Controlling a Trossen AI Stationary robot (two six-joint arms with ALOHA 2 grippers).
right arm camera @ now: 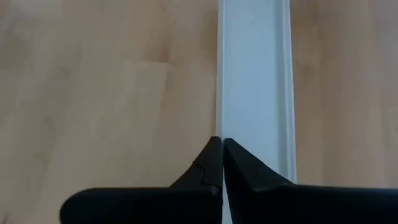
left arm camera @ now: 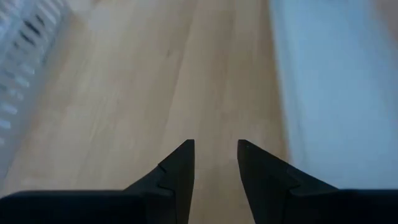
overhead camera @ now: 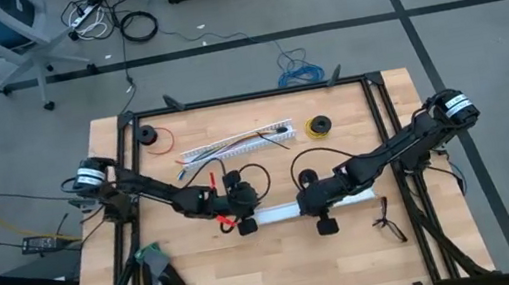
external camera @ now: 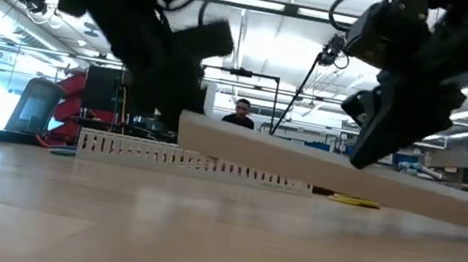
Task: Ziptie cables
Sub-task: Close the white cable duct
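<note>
Seemed a clearing step: clamped right gripper (right arm camera: 221, 146) shut on long white plastic channel (right arm camera: 255, 93), left gripper (left arm camera: 216, 146) narrowly parted, empty, in front of thin mixed-colour cables (overhead camera: 224, 223); needed next the unseen ziptie.

We see the cables (overhead camera: 225, 224) as a long mixed-colour bundle, lying in the slotted white duct on the bench, behind the grippers. The ziptie we cannot make out.
</note>
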